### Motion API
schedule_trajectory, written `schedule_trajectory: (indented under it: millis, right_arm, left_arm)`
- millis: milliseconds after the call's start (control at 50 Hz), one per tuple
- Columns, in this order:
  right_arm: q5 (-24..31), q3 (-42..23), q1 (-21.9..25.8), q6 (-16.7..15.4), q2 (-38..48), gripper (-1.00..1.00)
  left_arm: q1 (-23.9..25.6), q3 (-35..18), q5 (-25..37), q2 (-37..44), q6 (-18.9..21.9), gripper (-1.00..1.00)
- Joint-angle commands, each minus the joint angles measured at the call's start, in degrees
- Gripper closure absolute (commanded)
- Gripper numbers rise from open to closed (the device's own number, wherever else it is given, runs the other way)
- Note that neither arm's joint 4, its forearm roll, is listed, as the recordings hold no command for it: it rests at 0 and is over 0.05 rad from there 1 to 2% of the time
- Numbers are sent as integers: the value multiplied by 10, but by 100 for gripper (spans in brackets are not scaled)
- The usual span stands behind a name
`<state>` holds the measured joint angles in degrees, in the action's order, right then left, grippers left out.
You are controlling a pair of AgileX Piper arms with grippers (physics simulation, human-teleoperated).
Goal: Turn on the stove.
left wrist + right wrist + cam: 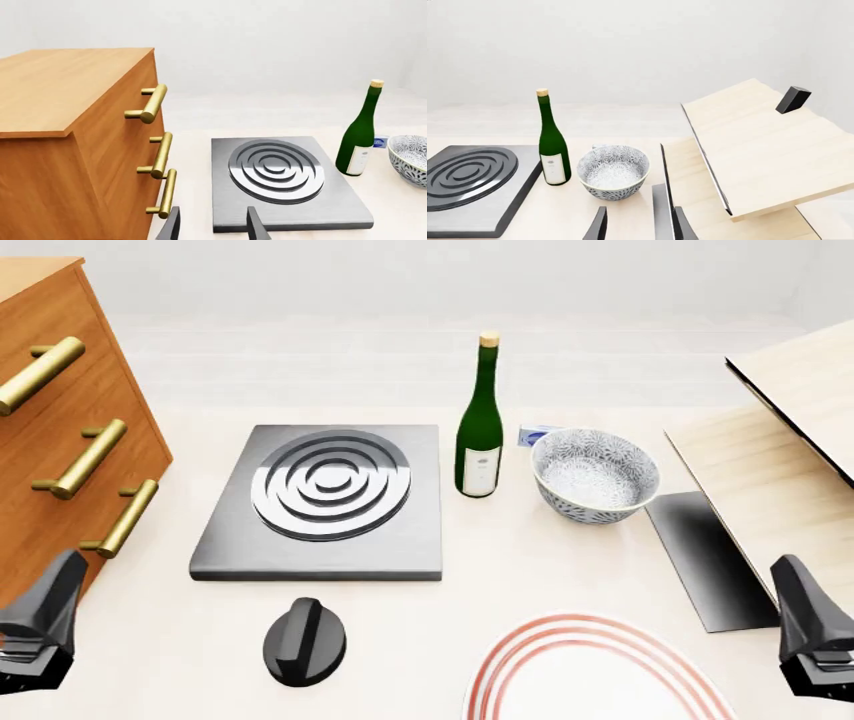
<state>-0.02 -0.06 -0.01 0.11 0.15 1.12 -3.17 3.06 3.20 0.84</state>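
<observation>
The stove (pixel 320 502) is a dark grey square slab with silver concentric rings, lying left of centre on the table. Its black ridged knob (pixel 304 640) lies apart from it, just in front of the slab's near edge. My left gripper (pixel 43 625) hovers at the near left, well left of the knob. In the left wrist view this gripper (pixel 212 222) is open and empty, facing the stove (pixel 283 180). My right gripper (pixel 811 630) hangs at the near right. It too is open and empty (pixel 639 222). The knob is out of both wrist views.
A wooden drawer cabinet (pixel 67 420) with brass handles stands left of the stove. A green bottle (pixel 481 430) and a patterned bowl (pixel 594 475) stand to its right. A red-ringed plate (pixel 594 670) lies at the near edge, with a dark flat sheet (pixel 707 555) and a tilted wooden board (pixel 801 390) at the right.
</observation>
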Motion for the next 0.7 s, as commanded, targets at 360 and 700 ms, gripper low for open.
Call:
schedule_trajectory:
  millis: [360,700]
  right_arm:
    - [1,-2,-1,2,2,-100]
    - [-1,-1,-1,0,2,-100]
  left_arm:
    - [24,-19,28,-26,-14,-100]
    - [96,-97,43,73,-29,-100]
